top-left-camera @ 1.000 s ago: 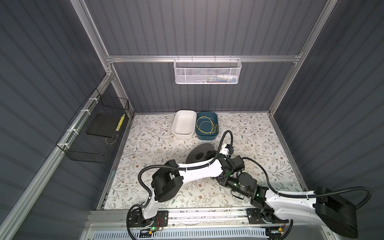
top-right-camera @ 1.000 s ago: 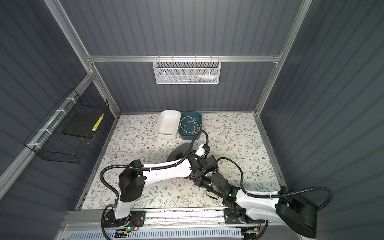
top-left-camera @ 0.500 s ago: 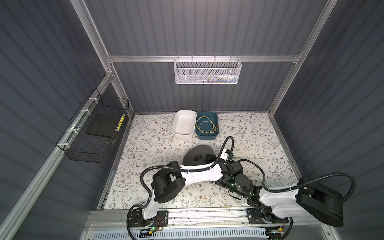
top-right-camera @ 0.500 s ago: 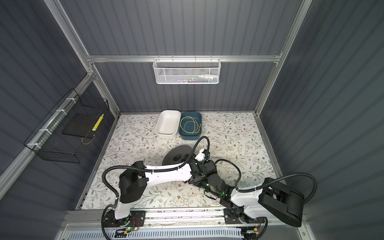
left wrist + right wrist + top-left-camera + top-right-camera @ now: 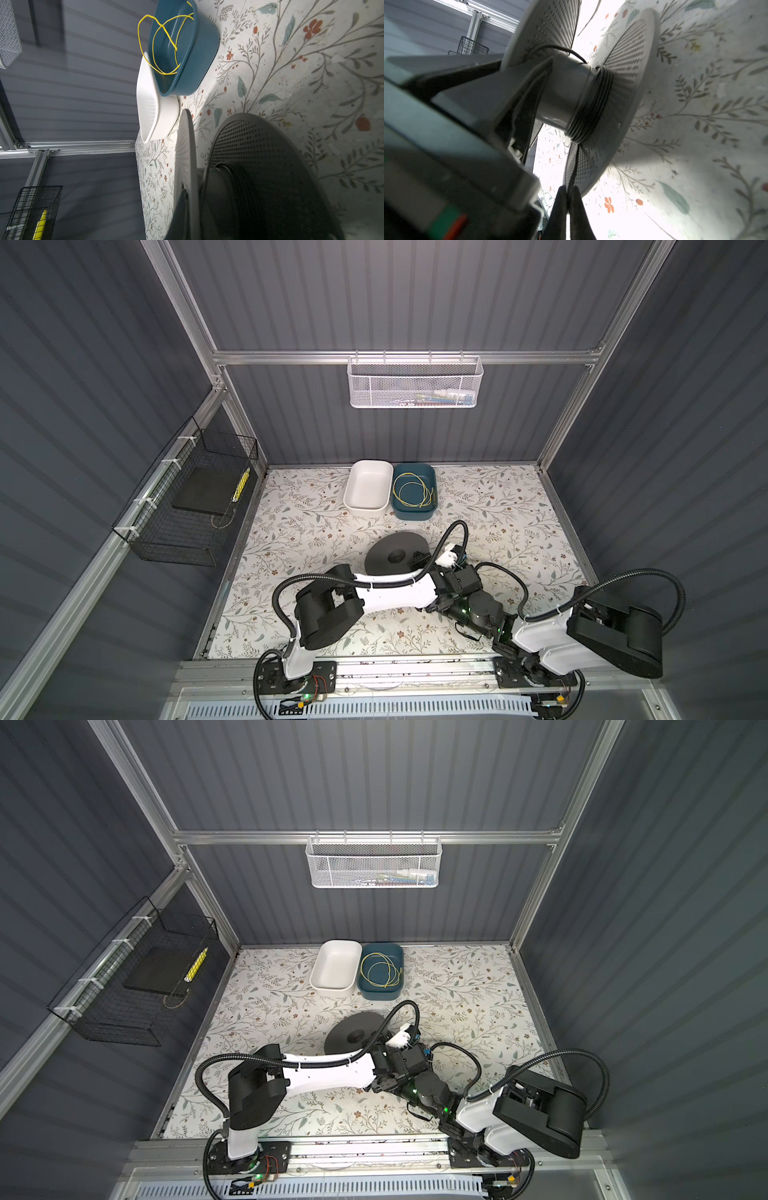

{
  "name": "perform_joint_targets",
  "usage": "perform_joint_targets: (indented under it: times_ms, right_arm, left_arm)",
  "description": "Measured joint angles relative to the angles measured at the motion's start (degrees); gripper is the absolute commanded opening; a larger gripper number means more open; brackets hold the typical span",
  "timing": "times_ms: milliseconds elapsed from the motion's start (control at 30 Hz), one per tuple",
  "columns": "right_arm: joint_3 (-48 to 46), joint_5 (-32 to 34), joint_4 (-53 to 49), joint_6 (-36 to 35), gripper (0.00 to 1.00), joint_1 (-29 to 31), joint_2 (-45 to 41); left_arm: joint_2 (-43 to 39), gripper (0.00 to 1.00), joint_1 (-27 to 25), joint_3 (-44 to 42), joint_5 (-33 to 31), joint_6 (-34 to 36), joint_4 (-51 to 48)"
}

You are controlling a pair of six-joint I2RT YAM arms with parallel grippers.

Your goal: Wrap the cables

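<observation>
A grey spool stands on one flange on the floral mat, mid-table. The cables, one thin black cord, lie in several turns round its hub, low against the bottom flange; the left wrist view shows the turns in shadow. My left gripper is shut on the rim of the top flange; its fingers show in the right wrist view. My right gripper is shut on a strand of the cord that runs down from the hub. In both top views the left arm hides the right gripper.
A white bin and a blue bin holding a yellow wire coil stand at the back. A black wire basket hangs on the left wall, a white mesh basket on the back wall. The arms cross near the front.
The right arm's elbow has swung in toward the left. The spool and the left gripper have shifted slightly toward the front. Both grips are unchanged.
</observation>
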Motion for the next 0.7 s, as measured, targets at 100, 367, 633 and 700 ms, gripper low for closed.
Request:
perform_joint_targets:
  times_ms: [100, 367, 633, 700]
  right_arm:
    - [-0.02, 0.28, 2.27, 0.7, 0.01, 0.07, 1.99]
    - [-1.53, 0.52, 13.53, 3.06, 0.04, -0.02, 10.6]
    - [-2.38, 1.4, 20.02, 5.25, 0.09, -0.17, 15.41]
    - [-2.62, 1.97, 20.11, 5.53, 0.11, -0.74, 15.34]
  left_arm:
    - [-0.39, 0.0, 0.0, -0.94, 0.07, 1.07, 1.55]
    - [-2.01, 0.0, 0.0, -3.54, 1.44, 2.82, 5.42]
    - [-2.05, 0.0, -0.26, -5.09, 1.7, 5.75, 8.87]
    - [-2.16, 0.0, -0.33, -5.66, 1.75, 6.75, 10.16]
